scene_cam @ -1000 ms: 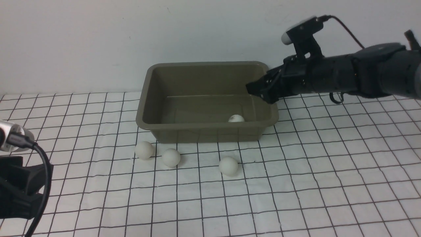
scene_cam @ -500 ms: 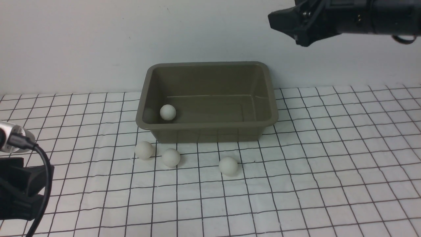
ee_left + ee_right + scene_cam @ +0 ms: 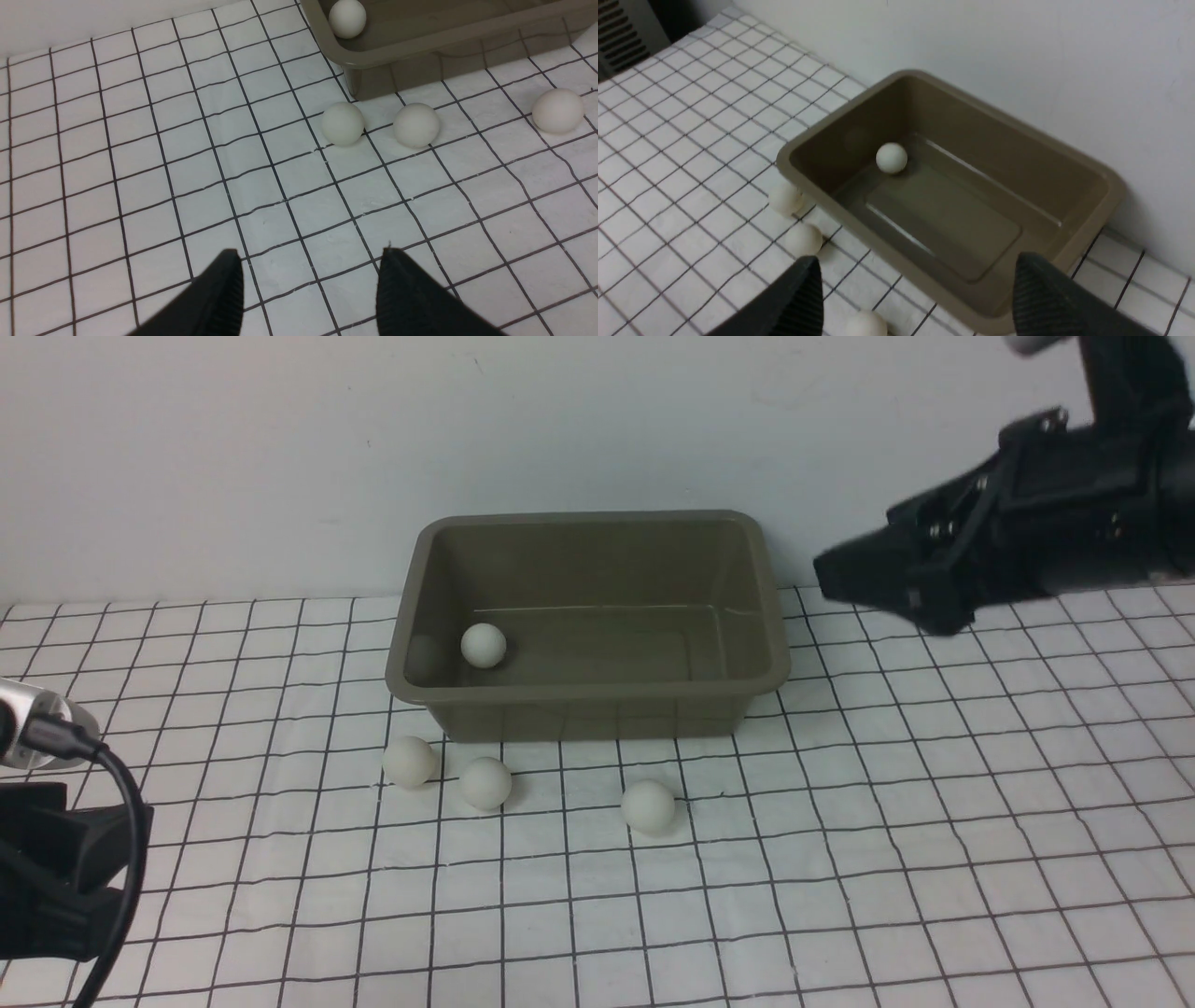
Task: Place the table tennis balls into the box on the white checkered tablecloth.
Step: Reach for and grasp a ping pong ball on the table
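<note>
right gripper [image 3: 845, 581], jaws spread and empty, hangs beside the box [image 3: 588, 692] containing one ball [image 3: 484, 645]; left gripper [image 3: 310, 275], parted, empty, faces three balls [image 3: 342, 123] for pickup.

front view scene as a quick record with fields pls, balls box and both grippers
box: olive-grey tub on the white checkered tablecloth, by the wall
ball in box: one, near its left end
on cloth: left ball, middle ball, right ball, all in front of the box
left gripper: open, empty, over bare cloth
right gripper: open, empty, raised right of the box
</note>
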